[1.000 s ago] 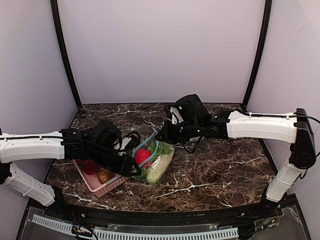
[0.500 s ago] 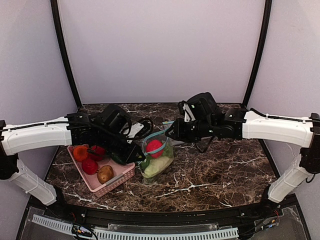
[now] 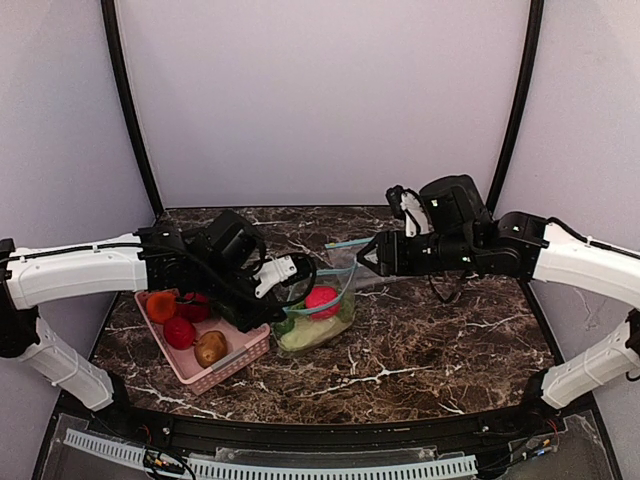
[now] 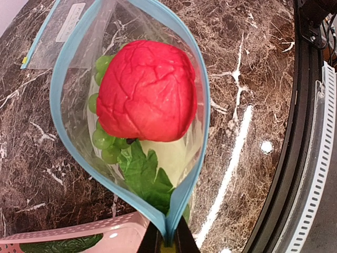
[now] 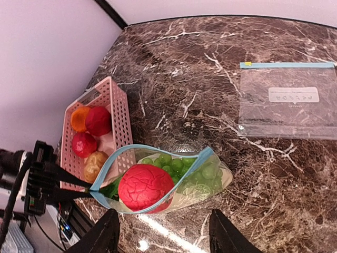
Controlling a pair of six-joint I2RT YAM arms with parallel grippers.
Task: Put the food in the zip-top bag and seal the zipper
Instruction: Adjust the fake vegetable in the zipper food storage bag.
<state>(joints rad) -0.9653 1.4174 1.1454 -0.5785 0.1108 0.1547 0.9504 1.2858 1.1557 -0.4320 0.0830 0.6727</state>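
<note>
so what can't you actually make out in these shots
Right wrist view: the label on the spare bag, print too small to read.
Left wrist view: the pale piece in the zip-top bag, mostly hidden under the red round piece.
Left wrist view: the left gripper, cut off by the bottom edge; only the tips pinching the zipper show.
Left wrist view: the basket, cut by the bottom edge; contents unclear.

The bag (image 4: pixel 79 68) is showing thin, clear, shiny plastic; the red ball (image 4: pixel 147 89) is looking matt and creased; the table (image 4: pixel 237 63) is gleaming like polished marble; the basket (image 5: pixel 117 108) is showing pink latticed plastic.
</note>
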